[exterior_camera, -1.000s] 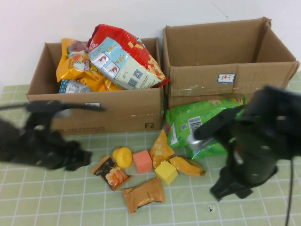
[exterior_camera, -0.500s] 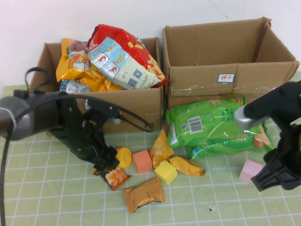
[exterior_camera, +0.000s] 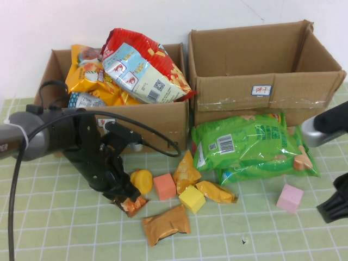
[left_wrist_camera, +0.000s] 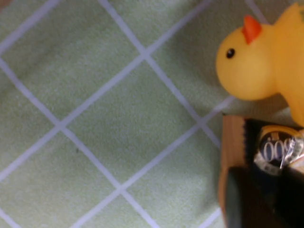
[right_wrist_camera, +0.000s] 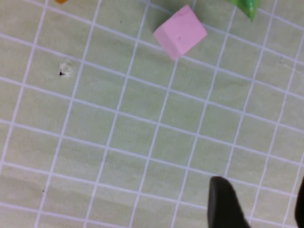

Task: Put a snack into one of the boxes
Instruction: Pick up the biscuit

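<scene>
Left gripper (exterior_camera: 126,197) down on the dark snack packet (exterior_camera: 130,204) beside the rubber duck (exterior_camera: 142,180) on the table (exterior_camera: 65,228), jaws narrowed, grip uncertain. Right gripper (exterior_camera: 333,205) near pink cube (exterior_camera: 289,198), jaws apart.

At the frame's left, the grey-sleeved left arm (exterior_camera: 38,136) ends in a matte black wrist trailing looped black cables (exterior_camera: 147,133); the right arm (exterior_camera: 326,128) shows grey and black.

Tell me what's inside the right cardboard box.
From the high view, the right cardboard box shows only bare inner walls; its floor is hidden behind the front wall, so contents there cannot be ruled out.
</scene>
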You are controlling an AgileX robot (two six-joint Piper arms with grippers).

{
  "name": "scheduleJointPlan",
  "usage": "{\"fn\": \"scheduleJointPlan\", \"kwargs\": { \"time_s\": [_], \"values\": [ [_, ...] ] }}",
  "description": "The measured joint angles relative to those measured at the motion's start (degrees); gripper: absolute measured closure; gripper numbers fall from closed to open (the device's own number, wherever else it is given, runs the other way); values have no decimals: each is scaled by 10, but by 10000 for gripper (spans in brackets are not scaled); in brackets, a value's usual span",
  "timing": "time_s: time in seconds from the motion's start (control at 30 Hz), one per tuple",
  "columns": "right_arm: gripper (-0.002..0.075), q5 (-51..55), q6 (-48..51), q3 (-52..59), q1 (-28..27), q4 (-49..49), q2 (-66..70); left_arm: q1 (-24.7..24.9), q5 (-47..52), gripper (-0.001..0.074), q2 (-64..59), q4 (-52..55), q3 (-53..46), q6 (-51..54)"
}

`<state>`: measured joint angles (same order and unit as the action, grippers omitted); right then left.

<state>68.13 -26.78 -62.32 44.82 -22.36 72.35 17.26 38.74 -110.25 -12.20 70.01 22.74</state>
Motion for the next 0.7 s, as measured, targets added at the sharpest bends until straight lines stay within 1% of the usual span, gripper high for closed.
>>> {"fn": "scheduleJointPlan", "kwargs": {
  "time_s": [0.03,0.07,0.17,0.3,0.47,0.6,0.7],
  "values": [
    [412,0,0,0,0,0,-8,0,4,639,-1,0,4,0],
    [412,0,-1,0,0,-1,-15,0,11,670,-2,0,8,0],
    [412,1,-2,0,0,-10,-39,0,36,714,-5,0,26,0],
    [412,6,-14,0,0,-32,-67,0,94,730,-8,-18,61,11],
    [414,15,-20,0,0,-50,-90,0,188,735,-8,-70,136,39],
    [426,21,-22,0,0,-53,-99,0,240,735,-8,-110,201,56],
    [428,25,-30,0,0,-60,-100,0,265,735,-8,-112,242,60]
  ]
}}
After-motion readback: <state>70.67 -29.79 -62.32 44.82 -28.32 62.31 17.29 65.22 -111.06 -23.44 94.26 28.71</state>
